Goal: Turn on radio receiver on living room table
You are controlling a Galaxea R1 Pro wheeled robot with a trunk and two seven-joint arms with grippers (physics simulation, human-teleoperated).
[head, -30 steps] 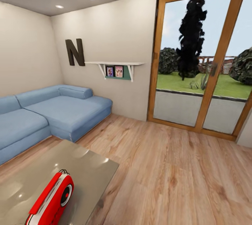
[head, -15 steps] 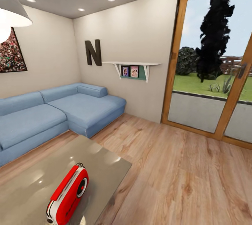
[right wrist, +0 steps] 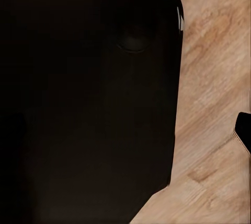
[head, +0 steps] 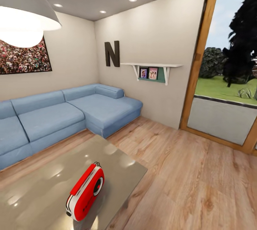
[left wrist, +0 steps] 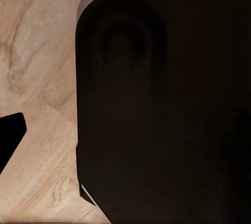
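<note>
Your head camera is looking across the table [head: 43, 187] toward the sofa [head: 71, 115]; both wrist cameras are facing down, close above wood floor [left wrist: 36, 78].

A large black rounded body [right wrist: 89, 98], likely part of the robot, looms close over a light wood plank floor [right wrist: 209, 104]. A thin pale edge [right wrist: 179, 12] catches light along the body's curved corner, and a faint round recess [right wrist: 133, 44] marks its dark face. A small black shape [right wrist: 244, 127] juts in at the frame's border.
</note>
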